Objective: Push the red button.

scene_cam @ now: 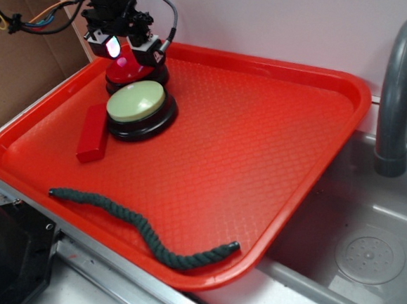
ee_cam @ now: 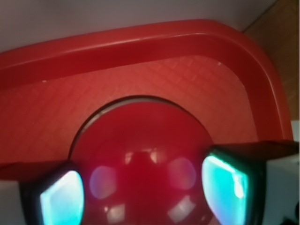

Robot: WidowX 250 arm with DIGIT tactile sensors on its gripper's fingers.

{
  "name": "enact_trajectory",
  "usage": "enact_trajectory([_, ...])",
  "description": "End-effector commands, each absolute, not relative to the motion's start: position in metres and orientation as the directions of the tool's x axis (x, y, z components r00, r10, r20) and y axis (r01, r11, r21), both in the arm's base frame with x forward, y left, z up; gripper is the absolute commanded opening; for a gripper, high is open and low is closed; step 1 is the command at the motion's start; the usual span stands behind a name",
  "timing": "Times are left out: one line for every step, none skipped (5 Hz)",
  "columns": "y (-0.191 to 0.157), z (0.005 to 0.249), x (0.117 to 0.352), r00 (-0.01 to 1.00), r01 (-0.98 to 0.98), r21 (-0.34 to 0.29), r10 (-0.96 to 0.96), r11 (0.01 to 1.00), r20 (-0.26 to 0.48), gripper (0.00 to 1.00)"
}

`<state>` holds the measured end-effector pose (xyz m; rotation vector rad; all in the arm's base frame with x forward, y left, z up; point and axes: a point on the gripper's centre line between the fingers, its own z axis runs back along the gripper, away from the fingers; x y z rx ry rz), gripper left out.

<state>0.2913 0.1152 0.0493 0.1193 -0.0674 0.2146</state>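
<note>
Pressing: hand (scene_cam: 134,53) sits low over the red button (ee_cam: 140,154)
Fingers: apart, nothing held, straddling the dome to push

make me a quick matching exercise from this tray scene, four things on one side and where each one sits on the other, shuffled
Things:
1. red button
2. green-topped button
3. red block
4. dark rope

Places:
A. along the tray's near edge
B. directly below the gripper, at the tray's far corner
C. left of the green-topped button
D. just in front of the red button

Pairs: 1-B, 2-D, 3-C, 4-A
</note>
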Motion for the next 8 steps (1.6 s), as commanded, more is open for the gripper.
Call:
enact_trajectory([0.121, 0.142, 0.28, 0.974, -0.205, 0.164, 0.185, 0.965, 0.129, 1.0])
enact_trajectory([0.127, 0.148, 0.278, 0.974, -0.217, 0.155, 0.203, 0.964, 0.098, 1.0])
enact_trajectory([0.131, 0.152, 0.277, 0.972, -0.229, 0.15, 0.219, 0.962, 0.081, 1.0])
enact_trajectory([0.131, 0.158, 0.274, 0.969, -0.243, 0.137, 0.233, 0.96, 0.083, 1.0])
enact_trajectory([0.129, 0.16, 0.27, 0.966, -0.254, 0.139, 0.245, 0.957, 0.08, 1.0])
enact_trajectory([0.13, 0.162, 0.267, 0.963, -0.265, 0.132, 0.257, 0.955, 0.077, 1.0])
enact_trajectory([0.133, 0.17, 0.259, 0.957, -0.286, 0.126, 0.277, 0.95, 0.087, 1.0])
enact_trajectory([0.133, 0.174, 0.254, 0.954, -0.292, 0.112, 0.282, 0.95, 0.097, 1.0])
